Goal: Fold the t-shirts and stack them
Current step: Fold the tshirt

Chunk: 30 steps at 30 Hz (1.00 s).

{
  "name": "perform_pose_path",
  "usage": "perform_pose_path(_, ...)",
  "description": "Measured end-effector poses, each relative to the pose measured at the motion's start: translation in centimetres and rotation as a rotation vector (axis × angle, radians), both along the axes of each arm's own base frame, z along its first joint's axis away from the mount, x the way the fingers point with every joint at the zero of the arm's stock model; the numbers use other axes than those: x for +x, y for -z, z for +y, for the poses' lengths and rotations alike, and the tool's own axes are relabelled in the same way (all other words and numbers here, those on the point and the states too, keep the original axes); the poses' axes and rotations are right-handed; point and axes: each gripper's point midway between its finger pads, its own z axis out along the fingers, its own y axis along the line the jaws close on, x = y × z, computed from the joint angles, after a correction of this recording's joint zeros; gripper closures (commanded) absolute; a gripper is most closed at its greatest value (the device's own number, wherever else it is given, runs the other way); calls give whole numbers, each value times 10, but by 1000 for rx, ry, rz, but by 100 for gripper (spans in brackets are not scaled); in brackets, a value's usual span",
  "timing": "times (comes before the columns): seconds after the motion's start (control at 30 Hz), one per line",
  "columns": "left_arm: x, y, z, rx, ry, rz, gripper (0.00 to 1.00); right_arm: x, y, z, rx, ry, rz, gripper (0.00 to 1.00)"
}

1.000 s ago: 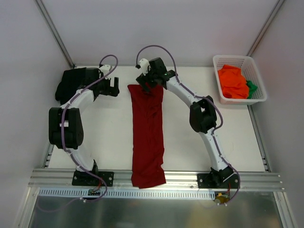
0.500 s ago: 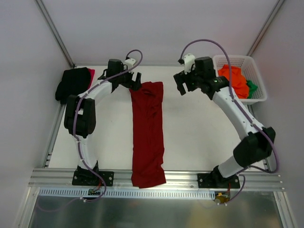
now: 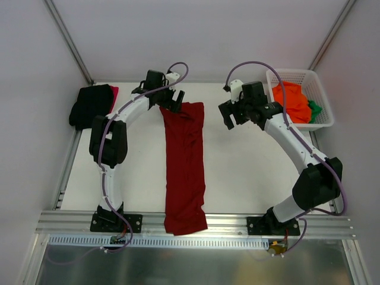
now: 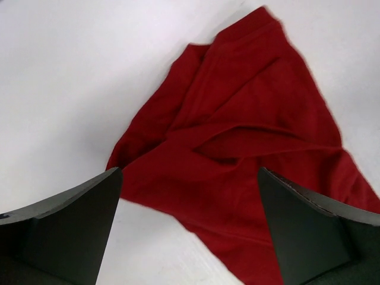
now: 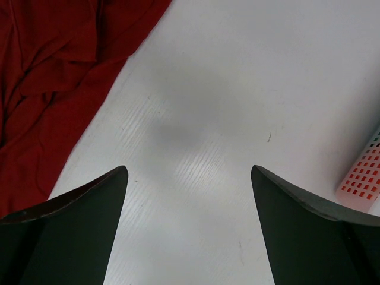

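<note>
A dark red t-shirt (image 3: 185,163) lies folded into a long strip down the middle of the table, its near end hanging over the front edge. My left gripper (image 3: 169,102) is open and empty just above the strip's far left corner; that rumpled corner fills the left wrist view (image 4: 237,142). My right gripper (image 3: 230,114) is open and empty over bare table right of the strip, whose edge shows in the right wrist view (image 5: 53,77). A black shirt (image 3: 90,104) lies folded at the far left, with a bright red edge (image 3: 114,90) showing beside it.
A white lattice basket (image 3: 320,119) at the far right holds an orange shirt (image 3: 291,102) and a green one (image 3: 314,109); its corner shows in the right wrist view (image 5: 363,184). Metal rails run along the table's front and sides.
My right gripper moved away from the strip's far end and swung right toward the basket. My left gripper moved right from the black shirt to the strip's far left corner.
</note>
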Motion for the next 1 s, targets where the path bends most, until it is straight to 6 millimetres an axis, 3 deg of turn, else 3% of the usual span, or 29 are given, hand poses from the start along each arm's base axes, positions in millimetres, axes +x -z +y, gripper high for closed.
perform_pose_path(0.23,-3,18,29,30,-56,75,1,0,1,1,12,4,3,11)
perform_pose_path(0.53,-14,51,21,43,-10,166,1,-1,5,-1,13,12,13,11)
perform_pose_path(0.63,-15,59,17,50,2,191,7,0,5,-3,15,17,14,11)
perform_pose_path(0.73,-11,59,14,45,13,195,52,1,5,-5,19,23,14,11)
perform_pose_path(0.77,-11,58,13,43,17,198,94,1,5,-6,20,25,15,11)
perform_pose_path(0.8,-11,57,13,40,18,201,100,2,5,-6,20,26,15,11)
perform_pose_path(1.0,-7,51,11,39,29,188,100,1,7,-7,26,24,22,11)
